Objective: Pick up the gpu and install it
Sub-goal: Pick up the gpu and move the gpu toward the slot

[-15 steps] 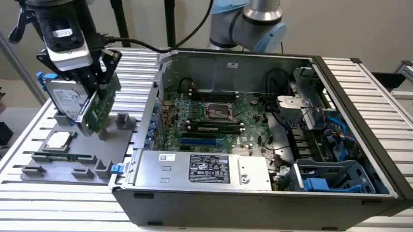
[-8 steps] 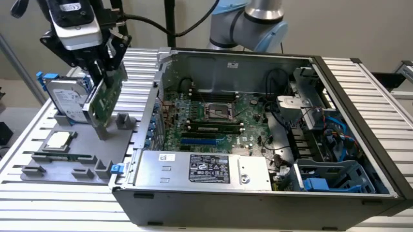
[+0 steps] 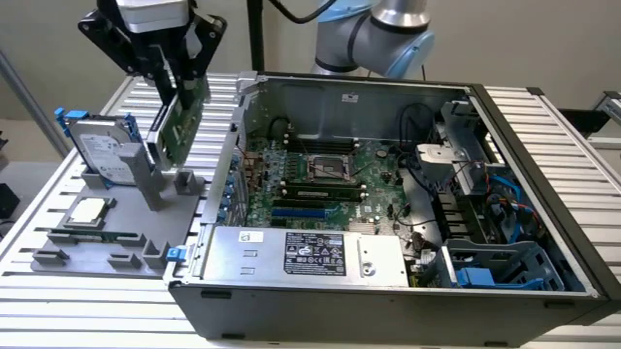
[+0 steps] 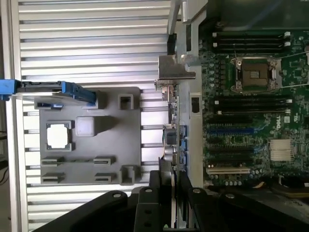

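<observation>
The gripper (image 3: 177, 81) has its jaws clenched on the upper edge of the gpu (image 3: 182, 129), which I judge light, stiff and fragile, best held by its edges.

Gripper (image 3: 182, 81), upper left of the exterior view: its body runs off the top edge, and it covers the gpu's (image 3: 177, 127) upper end. Arm (image 3: 374, 36) is cut off at top centre too. Drive (image 3: 102, 153) sits partly hidden behind a grey post (image 3: 153, 178). Print on the PSU label (image 3: 315, 254) is too small to read. Case (image 3: 388, 313) just clears the bottom edge. Wrist view: gpu (image 4: 175, 72) is edge-on, its face unseen. Gripper (image 4: 169, 193) is dark and cut by the frame edge, as is the drive (image 4: 48, 88).
</observation>
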Tool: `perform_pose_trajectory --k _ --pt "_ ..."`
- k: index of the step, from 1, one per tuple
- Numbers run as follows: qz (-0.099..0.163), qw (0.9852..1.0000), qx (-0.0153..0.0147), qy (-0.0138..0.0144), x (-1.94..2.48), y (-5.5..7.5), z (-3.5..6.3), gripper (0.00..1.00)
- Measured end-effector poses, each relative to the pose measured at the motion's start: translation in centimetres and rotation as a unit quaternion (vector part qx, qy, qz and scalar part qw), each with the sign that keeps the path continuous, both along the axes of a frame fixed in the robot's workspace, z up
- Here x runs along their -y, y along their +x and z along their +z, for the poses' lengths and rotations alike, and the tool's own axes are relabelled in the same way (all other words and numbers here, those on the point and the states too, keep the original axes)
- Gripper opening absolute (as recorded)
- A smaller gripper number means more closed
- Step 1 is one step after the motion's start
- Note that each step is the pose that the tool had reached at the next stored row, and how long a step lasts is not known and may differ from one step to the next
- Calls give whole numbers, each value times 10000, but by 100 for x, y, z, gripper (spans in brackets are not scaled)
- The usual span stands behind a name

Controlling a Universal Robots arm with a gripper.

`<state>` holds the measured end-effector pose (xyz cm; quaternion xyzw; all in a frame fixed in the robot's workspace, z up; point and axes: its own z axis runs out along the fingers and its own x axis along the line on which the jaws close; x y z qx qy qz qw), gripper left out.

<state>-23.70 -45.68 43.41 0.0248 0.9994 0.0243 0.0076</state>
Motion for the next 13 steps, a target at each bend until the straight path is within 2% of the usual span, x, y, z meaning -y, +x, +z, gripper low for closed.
perform_pose_trajectory --k 5,13 --pt "0 10000 -4 20 0 227 52 0" --pt "0 10000 -4 24 0 589 51 0"
